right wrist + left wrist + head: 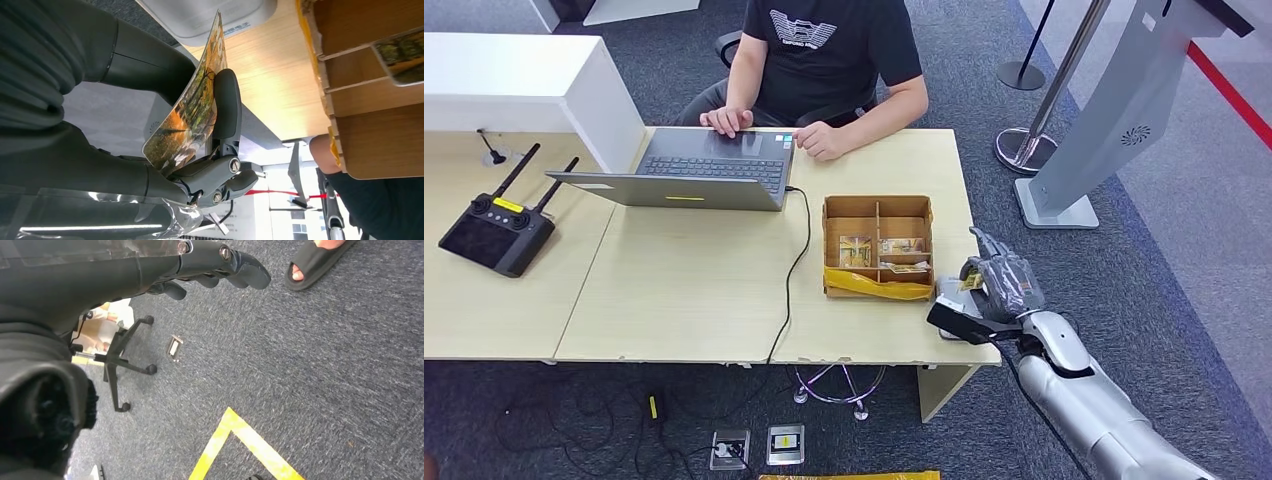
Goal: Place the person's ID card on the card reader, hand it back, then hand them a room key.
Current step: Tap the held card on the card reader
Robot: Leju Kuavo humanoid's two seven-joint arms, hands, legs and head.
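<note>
A person (824, 60) in a black T-shirt sits behind the desk (694, 290), both hands at an open laptop (694, 170). A black cable (794, 270) runs from the laptop's side across the desk and over the near edge. A black controller (496, 232) with two antennas lies well left of the laptop. A white box (524, 90) stands at the desk's far left. On the carpet (310, 370) are yellow tape (240, 440), a chair base (120, 365), floor sockets (759, 447) and a sandalled foot (312, 260).

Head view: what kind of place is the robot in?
Probably a mock hotel front desk in an office: a person at a laptop, a divided cardboard box of cards, and a stanchion on carpet.
</note>
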